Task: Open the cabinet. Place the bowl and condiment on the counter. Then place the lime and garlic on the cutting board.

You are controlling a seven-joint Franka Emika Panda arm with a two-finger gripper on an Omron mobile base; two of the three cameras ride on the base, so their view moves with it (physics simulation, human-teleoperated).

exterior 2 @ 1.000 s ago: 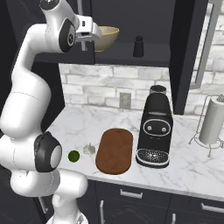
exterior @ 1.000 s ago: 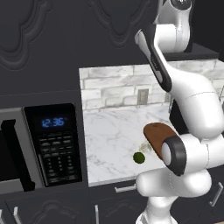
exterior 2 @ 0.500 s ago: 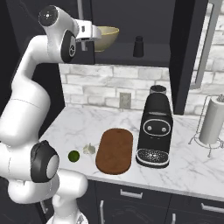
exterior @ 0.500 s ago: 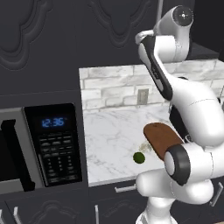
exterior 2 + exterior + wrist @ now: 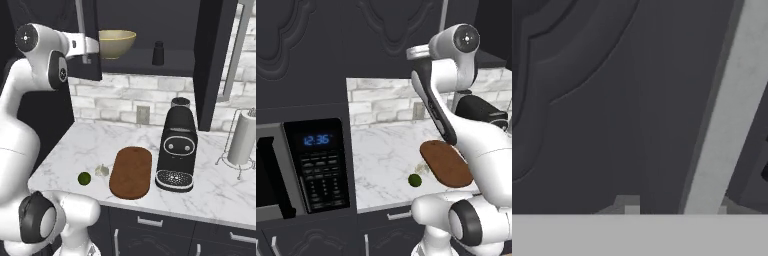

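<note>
The cabinet (image 5: 93,69), a dark charcoal wall unit with embossed panel doors, hangs above the white marble counter (image 5: 210,192). The gripper (image 5: 677,210) is pressed close to its left door. The two dark tips sit either side of the foot of the long silver bar handle (image 5: 727,115), which lies nearer one tip. I cannot tell whether they clamp it or stand slack.

Door and bar should be rigid, and the door should swing on its hinge with little weight. The smooth metal could slip, so the middle of the bar is the place to pinch, across its width. The bar's long axis runs up and down the door, though it slants in the hand view because the hand is rolled.

In the right base view both doors stand swung outward, baring the shelf with the wide beige bowl (image 5: 116,42) and the small black condiment bottle (image 5: 158,52). Opening looks only partly done, and swinging the left door wider is likely next.
</note>
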